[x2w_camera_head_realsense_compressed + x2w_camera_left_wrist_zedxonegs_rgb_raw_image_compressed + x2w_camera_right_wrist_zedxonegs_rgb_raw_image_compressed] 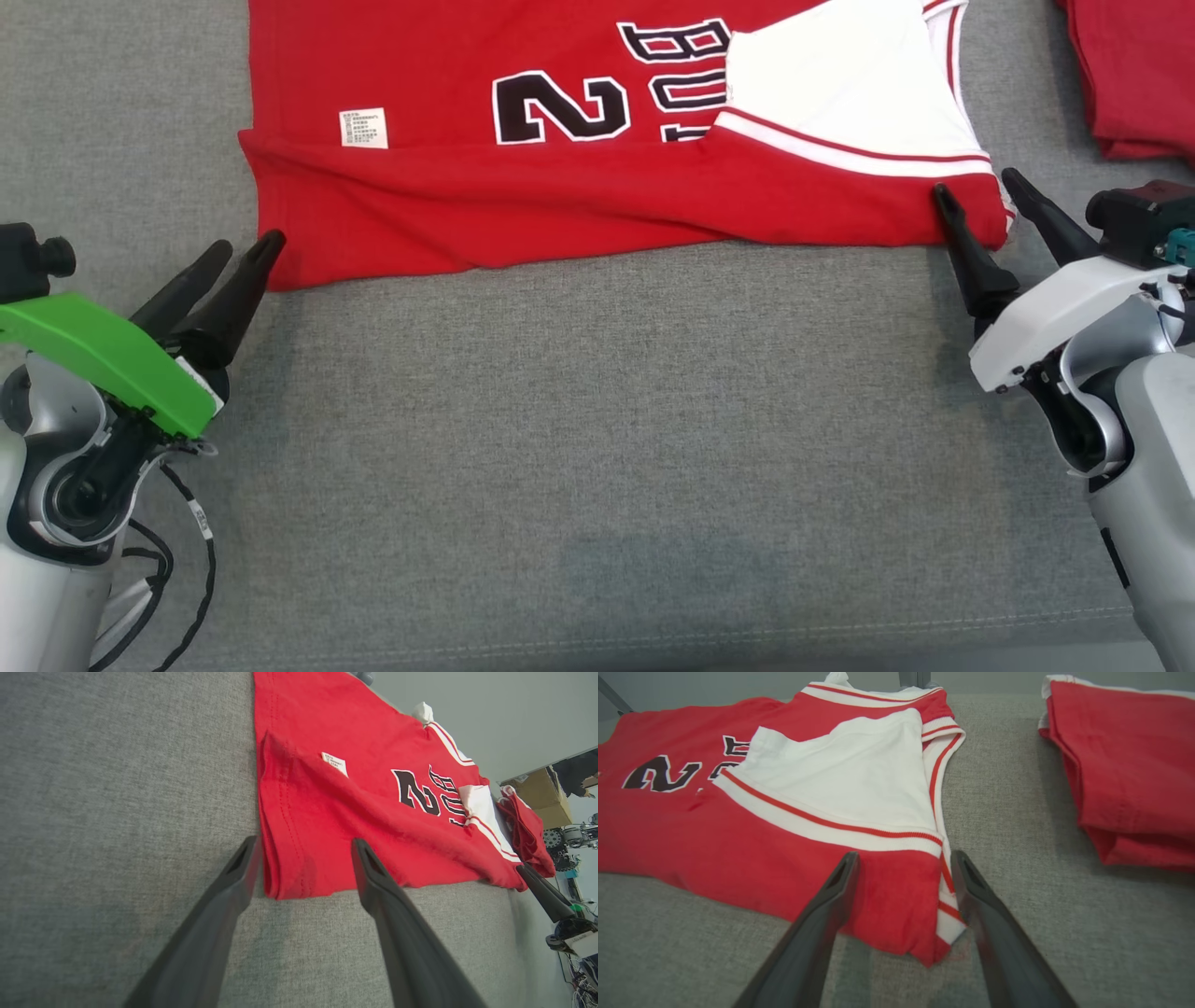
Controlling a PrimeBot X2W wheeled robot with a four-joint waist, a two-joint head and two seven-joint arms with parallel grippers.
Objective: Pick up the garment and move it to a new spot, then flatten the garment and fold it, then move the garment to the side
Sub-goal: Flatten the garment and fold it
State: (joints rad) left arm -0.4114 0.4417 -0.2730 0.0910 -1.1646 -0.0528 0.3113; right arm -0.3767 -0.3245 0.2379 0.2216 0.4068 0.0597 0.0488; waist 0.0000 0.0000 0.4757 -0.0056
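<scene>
A red sleeveless jersey with white armhole trim lies flat on the grey woven-fabric worktop. It sits in the far half of the worktop, well back from the near edge, and its far part runs past the top of the head view. A black, white-edged figure 2 and black lettering show sideways on it, and a small white label sits toward its left side. A white panel lies folded over its right part. Along its near edge, a long strip of red cloth is doubled over.

The left gripper is at the jersey's near left corner, its two dark fingers spread wide and clasping nothing. In the left wrist view that corner lies between the parted fingers of this gripper, with one tip just beside the hem.

The right gripper is at the near right corner, likewise spread and empty. In the right wrist view its fingers straddle the trimmed corner, one tip over the red cloth and the other just beside the striped edge.

A second red garment, folded, lies apart at the worktop's far right corner.
</scene>
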